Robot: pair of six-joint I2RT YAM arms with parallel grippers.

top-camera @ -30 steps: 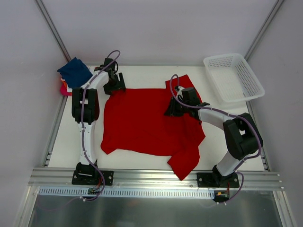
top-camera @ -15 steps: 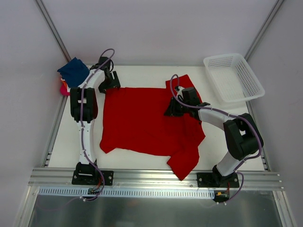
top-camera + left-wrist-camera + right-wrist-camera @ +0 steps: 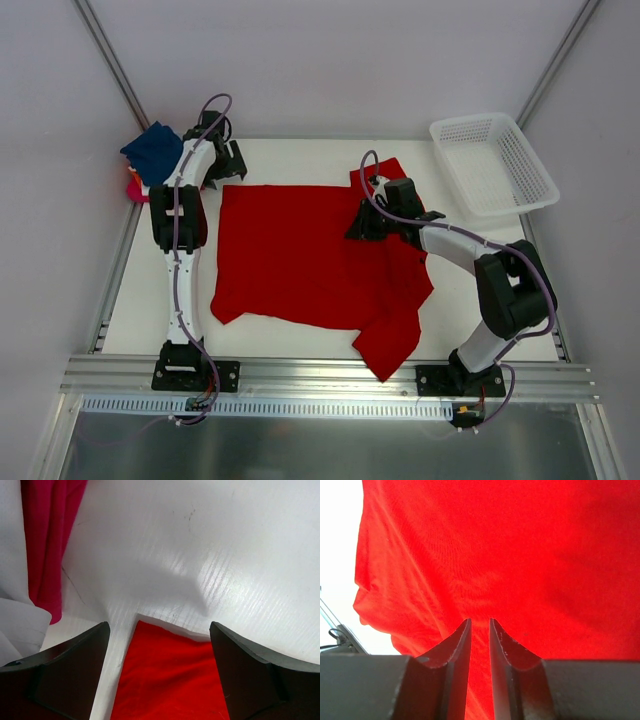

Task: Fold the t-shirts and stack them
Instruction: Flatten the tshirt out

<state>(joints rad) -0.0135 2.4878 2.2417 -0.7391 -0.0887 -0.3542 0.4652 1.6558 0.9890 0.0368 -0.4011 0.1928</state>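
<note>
A large red t-shirt (image 3: 300, 255) lies spread on the white table, its right side rumpled and one sleeve hanging toward the front edge. My left gripper (image 3: 224, 166) hovers open just past the shirt's far-left corner. In the left wrist view that corner (image 3: 172, 680) lies flat between the wide-apart fingers of the left gripper (image 3: 159, 626), which touch nothing. My right gripper (image 3: 364, 226) hovers above the shirt's right part. Its jaws (image 3: 479, 621) are nearly together, with a strip of red cloth (image 3: 480, 555) visible between them. Folded tees are stacked at far left, navy (image 3: 155, 152) over magenta (image 3: 133, 186).
A white mesh basket (image 3: 493, 165) stands at the back right, partly off the table. In the left wrist view the magenta cloth (image 3: 47, 540) and a white cloth (image 3: 15, 625) lie close to the left finger. Grey walls enclose the table.
My left gripper has drawn back toward the far left, off the shirt's corner, and opened slightly wider. The corner now lies flat. The right gripper has barely moved.
</note>
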